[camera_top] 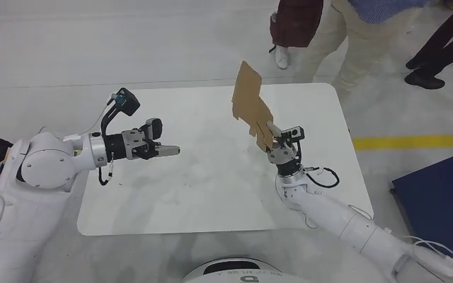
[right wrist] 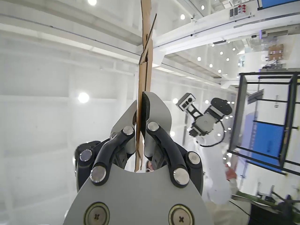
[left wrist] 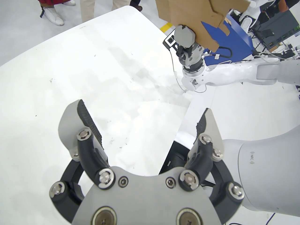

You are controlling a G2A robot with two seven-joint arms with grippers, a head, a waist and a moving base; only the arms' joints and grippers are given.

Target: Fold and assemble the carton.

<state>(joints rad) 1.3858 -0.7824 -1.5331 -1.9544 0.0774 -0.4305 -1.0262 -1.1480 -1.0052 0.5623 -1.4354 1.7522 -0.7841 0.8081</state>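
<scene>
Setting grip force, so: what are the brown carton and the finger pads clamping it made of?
Carton: apparently matte brown corrugated cardboard; its edge shows layered sheets. Pads on the right gripper: probably black rubber, judging by the dull, textured surface.

We are looking at a white table (camera_top: 212, 201) standing on a pale grey floor (camera_top: 106, 42) crossed by a yellow line (camera_top: 403, 142). Round ceiling lights (right wrist: 92, 0) are shining among white beams (right wrist: 211, 28), and a black frame (right wrist: 267, 74) is standing beside blue panels (right wrist: 267, 139).
</scene>
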